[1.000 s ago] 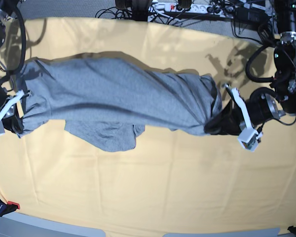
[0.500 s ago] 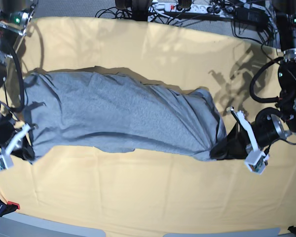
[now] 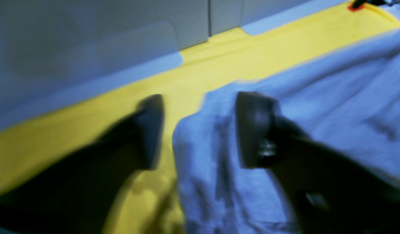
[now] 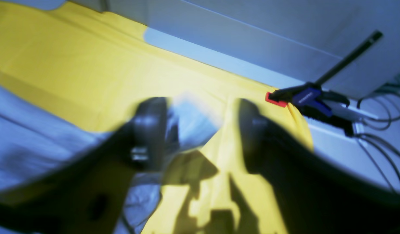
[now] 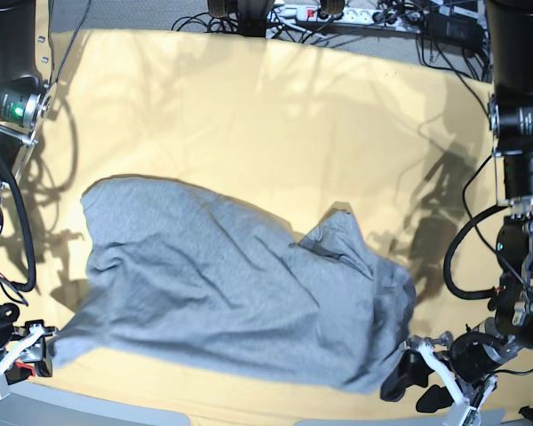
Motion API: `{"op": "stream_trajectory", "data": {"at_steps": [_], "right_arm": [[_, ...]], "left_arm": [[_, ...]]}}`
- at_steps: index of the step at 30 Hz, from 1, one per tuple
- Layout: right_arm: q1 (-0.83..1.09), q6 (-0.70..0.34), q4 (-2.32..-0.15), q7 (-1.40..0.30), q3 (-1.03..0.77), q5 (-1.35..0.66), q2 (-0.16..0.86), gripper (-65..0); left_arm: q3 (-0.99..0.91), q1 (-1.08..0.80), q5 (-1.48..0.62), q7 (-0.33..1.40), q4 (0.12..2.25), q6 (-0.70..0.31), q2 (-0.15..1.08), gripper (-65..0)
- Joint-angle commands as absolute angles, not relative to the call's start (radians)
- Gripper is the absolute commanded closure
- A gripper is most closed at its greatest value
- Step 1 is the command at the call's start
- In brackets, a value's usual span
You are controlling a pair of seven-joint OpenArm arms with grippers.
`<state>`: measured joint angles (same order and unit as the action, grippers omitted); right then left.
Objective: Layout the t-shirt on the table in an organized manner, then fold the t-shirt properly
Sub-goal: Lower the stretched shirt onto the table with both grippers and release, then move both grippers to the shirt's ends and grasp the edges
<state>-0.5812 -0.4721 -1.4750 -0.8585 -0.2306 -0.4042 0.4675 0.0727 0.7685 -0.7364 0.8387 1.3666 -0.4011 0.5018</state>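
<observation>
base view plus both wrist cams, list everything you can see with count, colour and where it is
t-shirt: one, heather grey, spread rumpled across the near half of the table, a fold bunched up toward the left arm's side
table: one, pale yellow-orange cloth cover with faint creases, fills most of the base view
clamp: one, blue and black with a red tip, at the table's edge in the right wrist view
cables and power strip: several, dark cables and a white strip, beyond the far table edge
left hand: one, dark fingers, jaws open, one finger over the shirt's edge and the other over bare cloth
right hand: one, dark fingers, jaws open, a shirt corner lying between them
</observation>
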Motion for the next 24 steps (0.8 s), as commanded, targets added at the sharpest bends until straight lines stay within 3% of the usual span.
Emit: {"op": "stream_trajectory", "data": {"at_steps": [1,8,13,16,24], "right_arm": [[-0.616,-0.467,-1.476,-0.837,-0.234,-0.414,0.486,-42.2],[-0.612,-0.499,-1.44,-0.944,-0.236,-0.494,0.537,-42.2],[-0.597,-0.548,-1.439,-1.168,-0.236,-0.683,0.572,-42.2],[-0.529,-0.547,-1.439,-1.232,-0.237,-0.736,0.58,-42.2],[-0.321,-0.562,-1.44,-1.238,-0.286,-0.87,0.58,-42.0]], "left_arm": [[0.065,0.81,-0.761,0.816,1.357,-0.403,0.515,-49.8],[0.065,0.815,-0.816,0.947,1.336,-0.416,0.521,-49.5],[0.065,0.801,-0.99,1.193,1.336,-0.567,0.521,-49.5],[0.065,0.766,-1.082,1.311,1.336,-0.6,0.527,-49.5],[0.063,0.677,-1.165,1.341,1.336,-0.618,0.568,-49.4]]}}
